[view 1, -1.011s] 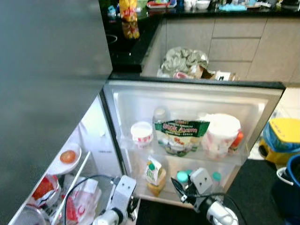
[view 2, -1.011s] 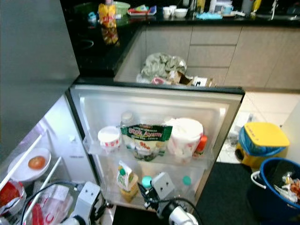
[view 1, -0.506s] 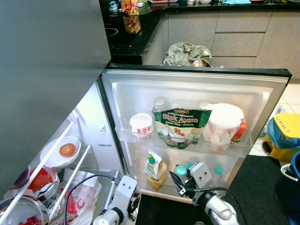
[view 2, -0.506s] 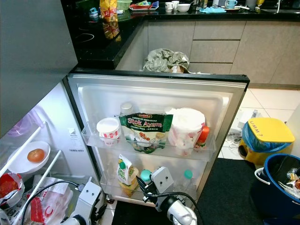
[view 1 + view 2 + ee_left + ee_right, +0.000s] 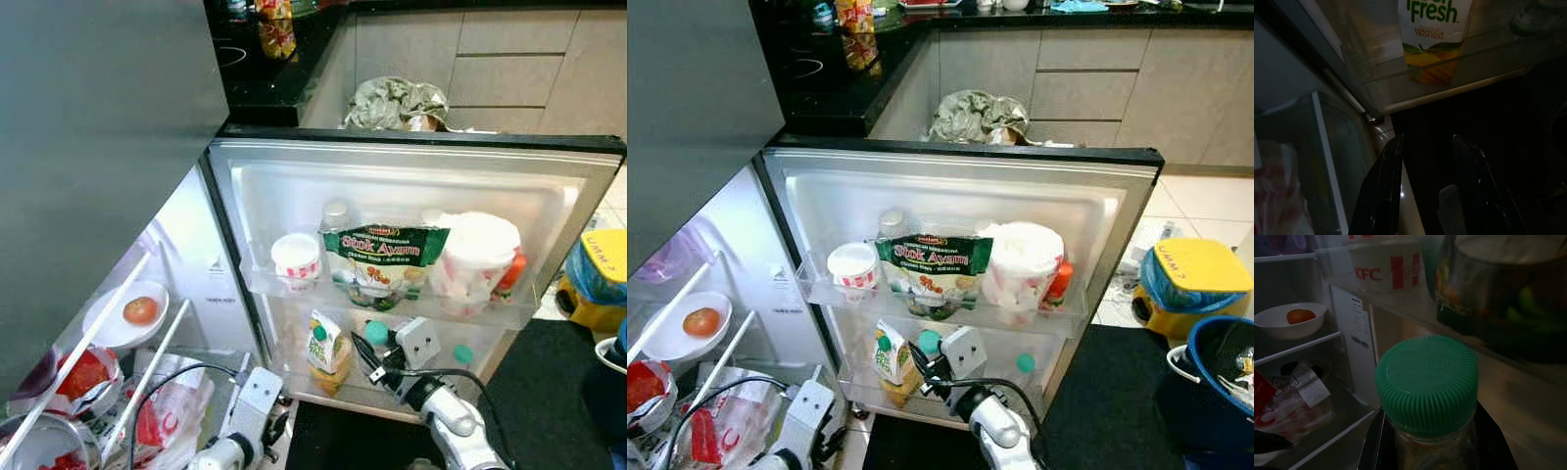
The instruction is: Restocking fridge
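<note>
A ribbed green plastic cap (image 5: pixel 1426 382) is seen on a clear glass jar (image 5: pixel 1434 450). The door shelves (image 5: pixel 392 311) are made of clear, glossy plastic. A glossy printed pouch (image 5: pixel 384 262) and a paper carton (image 5: pixel 326 348) are shown. The counter (image 5: pixel 263 78) looks polished black; the fridge front (image 5: pixel 98 147) is matt grey.
</note>
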{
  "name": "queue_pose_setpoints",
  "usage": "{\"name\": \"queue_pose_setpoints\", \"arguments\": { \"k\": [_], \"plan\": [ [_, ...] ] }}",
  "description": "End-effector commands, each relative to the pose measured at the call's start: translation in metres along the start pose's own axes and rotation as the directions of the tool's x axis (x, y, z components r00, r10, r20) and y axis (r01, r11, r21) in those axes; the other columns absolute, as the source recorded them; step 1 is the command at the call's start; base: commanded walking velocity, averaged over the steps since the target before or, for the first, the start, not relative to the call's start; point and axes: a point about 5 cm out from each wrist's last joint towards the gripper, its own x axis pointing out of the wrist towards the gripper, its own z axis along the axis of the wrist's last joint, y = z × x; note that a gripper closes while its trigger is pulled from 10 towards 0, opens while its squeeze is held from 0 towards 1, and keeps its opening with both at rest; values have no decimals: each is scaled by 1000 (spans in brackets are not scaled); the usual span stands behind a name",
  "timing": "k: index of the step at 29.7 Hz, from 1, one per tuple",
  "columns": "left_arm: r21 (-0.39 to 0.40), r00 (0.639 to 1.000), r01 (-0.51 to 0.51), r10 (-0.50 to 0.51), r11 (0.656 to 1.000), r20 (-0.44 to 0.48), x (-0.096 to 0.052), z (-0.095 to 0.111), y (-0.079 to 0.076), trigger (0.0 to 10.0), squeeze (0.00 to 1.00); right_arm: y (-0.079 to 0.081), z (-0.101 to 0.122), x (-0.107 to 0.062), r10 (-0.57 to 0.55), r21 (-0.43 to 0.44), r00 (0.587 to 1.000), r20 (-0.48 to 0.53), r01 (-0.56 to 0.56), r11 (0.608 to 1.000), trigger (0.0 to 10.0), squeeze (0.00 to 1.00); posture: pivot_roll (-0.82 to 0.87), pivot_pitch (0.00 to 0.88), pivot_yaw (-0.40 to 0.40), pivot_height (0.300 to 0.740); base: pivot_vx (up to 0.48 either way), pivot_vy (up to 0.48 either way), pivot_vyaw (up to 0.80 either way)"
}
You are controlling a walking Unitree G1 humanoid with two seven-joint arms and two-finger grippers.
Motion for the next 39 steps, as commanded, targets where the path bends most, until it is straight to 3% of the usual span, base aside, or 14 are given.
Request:
{"name": "queue_pose_setpoints", "arguments": {
  "k": [1, 10, 17, 18, 29, 32, 33, 34, 35, 36, 39],
  "plan": [
    [10, 1000, -9, 10, 1000, -6, -6, -4, 8, 10000, 0, 3, 1, 2, 6, -12, 1000, 10, -6, 1000, 10000, 0, 24, 158, 58, 635, 0, 0, 0],
    [33, 999, -5, 4, 999, 46, -15, 1, 15, 10000, 0, 1, -2, 3, 43, -123, 998, -45, -49, 991, 10000, 0, 79, 206, 60, 635, 0, 0, 0],
    [37, 998, -6, 4, 999, 56, -19, 2, 16, 10000, 0, 0, -1, 5, 47, -243, 997, -67, -62, 968, 10000, 0, 90, 220, 58, 635, 0, 0, 0],
    [39, 998, -3, 1, 999, 57, -20, 3, 16, 10000, 0, -1, 0, 7, 26, -292, 997, -75, -46, 955, 10000, 0, 91, 227, 62, 635, 0, 0, 0],
    [49, 998, 10, -13, 999, 64, -20, 8, 16, 10000, 0, -4, -2, 6, -77, -379, 995, -56, 50, 924, 10000, 0, 97, 235, 70, 635, 0, 0, 0],
    [50, 998, 9, -12, 999, 64, -20, 9, 16, 10000, 0, -5, -3, 4, -119, -356, 992, -36, 98, 929, 10000, 0, 98, 235, 70, 635, 0, 0, 0],
    [51, 998, 9, -12, 999, 64, -21, 9, 17, 10000, 0, -5, -3, 3, -148, -340, 989, -21, 132, 931, 10000, 98, 103, 237, 72, 635, 0, 0, 0],
    [51, 998, 9, -12, 999, 64, -21, 9, 17, 10000, 0, -5, -3, 3, -148, -340, 989, -21, 132, 931, 10000, 98, 103, 237, 72, 635, 0, 0, 0],
    [52, 998, 9, -12, 999, 64, -21, 9, 17, 10000, 0, -6, -3, 2, -167, -329, 986, -11, 154, 932, 10000, 231, 103, 237, 72, 635, 0, 0, 0],
    [55, 998, 9, -13, 998, 64, -22, 10, 18, 10000, 0, -6, -3, 1, -203, -323, 979, 8, 194, 926, 10000, 275, 114, 246, 77, 635, 0, 0, 0],
    [57, 998, 10, -14, 998, 66, -23, 11, 19, 10000, 0, -5, -4, 0, -210, -327, 978, 15, 203, 923, 10000, 282, 121, 252, 82, 635, 0, 0, 0]
  ]
}}
